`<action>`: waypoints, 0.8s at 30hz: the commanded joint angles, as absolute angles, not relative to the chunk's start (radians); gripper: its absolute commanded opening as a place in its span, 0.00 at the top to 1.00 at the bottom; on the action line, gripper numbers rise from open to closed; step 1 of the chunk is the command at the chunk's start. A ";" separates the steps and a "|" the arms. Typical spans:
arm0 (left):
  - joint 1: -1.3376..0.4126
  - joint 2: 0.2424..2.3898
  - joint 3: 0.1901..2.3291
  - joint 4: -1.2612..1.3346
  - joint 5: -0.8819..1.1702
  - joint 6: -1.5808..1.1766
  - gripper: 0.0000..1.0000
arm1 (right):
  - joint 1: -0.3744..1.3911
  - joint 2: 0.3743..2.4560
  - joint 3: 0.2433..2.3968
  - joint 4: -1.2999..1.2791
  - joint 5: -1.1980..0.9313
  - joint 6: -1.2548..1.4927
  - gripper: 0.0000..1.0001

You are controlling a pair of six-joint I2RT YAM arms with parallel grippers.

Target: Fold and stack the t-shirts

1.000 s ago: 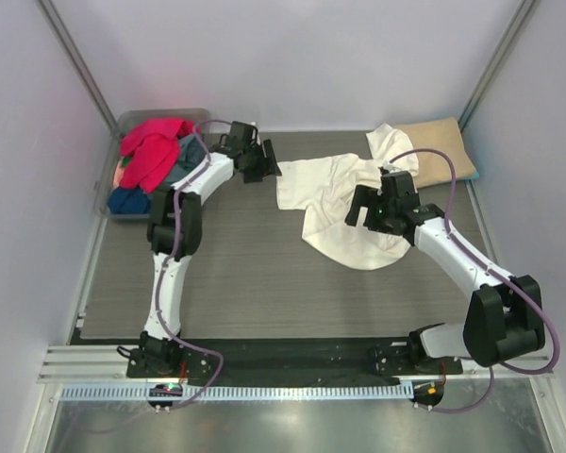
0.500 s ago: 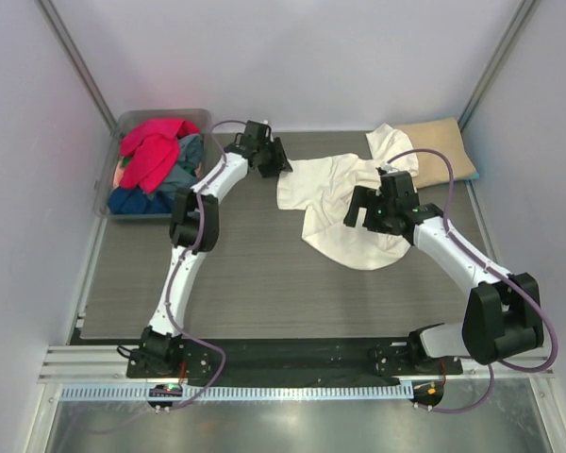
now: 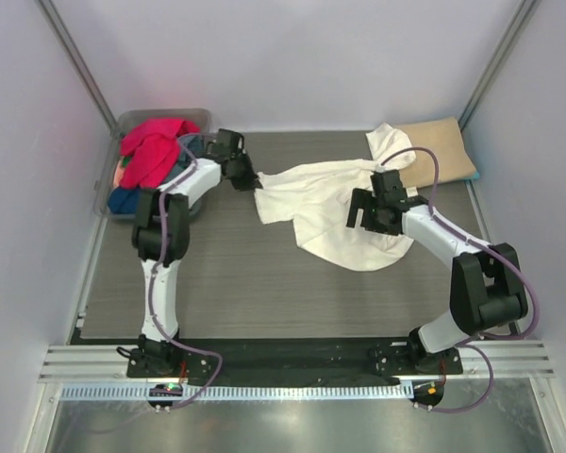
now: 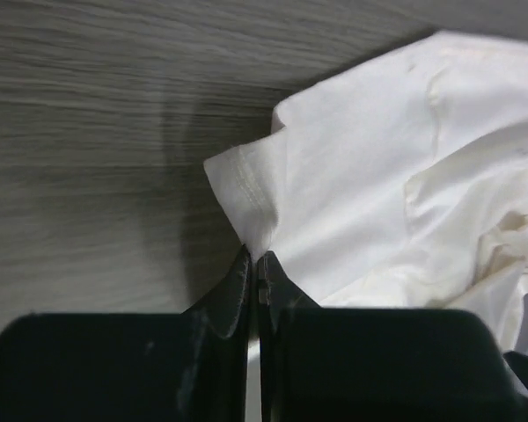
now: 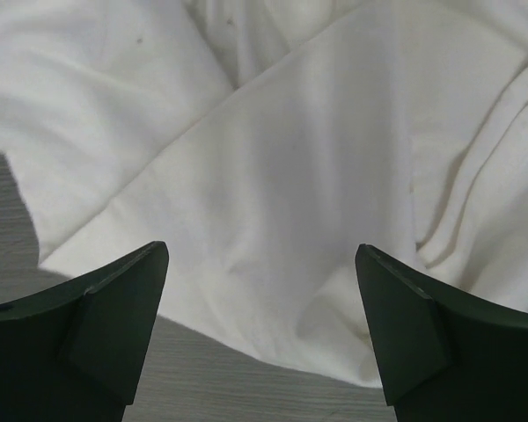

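Right now your left gripper (image 4: 255, 280) is clamped tight on a hemmed corner at the left edge of the cream-white t-shirt (image 3: 332, 203). Your right gripper (image 5: 260, 257) hangs with its jaws spread wide over the shirt's rumpled middle, gripping nothing. The shirt sprawls across the far centre of the grey table (image 3: 217, 274). A tan-beige t-shirt (image 3: 445, 146) lies far right; a red t-shirt (image 3: 151, 149) tops the plastic tub (image 3: 196, 114) far left.

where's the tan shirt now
In the top view, the tan shirt lies at the far right corner of the table, just right of the cream-white shirt.
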State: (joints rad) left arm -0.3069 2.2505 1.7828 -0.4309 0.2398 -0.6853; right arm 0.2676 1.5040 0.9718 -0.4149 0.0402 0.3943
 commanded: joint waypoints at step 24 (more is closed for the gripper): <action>-0.267 1.953 1.252 -0.176 0.318 -0.739 1.00 | 0.253 1.861 1.298 -0.370 0.258 0.360 0.77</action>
State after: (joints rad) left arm -0.2718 1.9850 1.2598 -0.2180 0.2996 -0.7475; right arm 0.2550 1.8816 1.2816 -0.3996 0.2440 0.3660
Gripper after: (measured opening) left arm 0.012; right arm 0.367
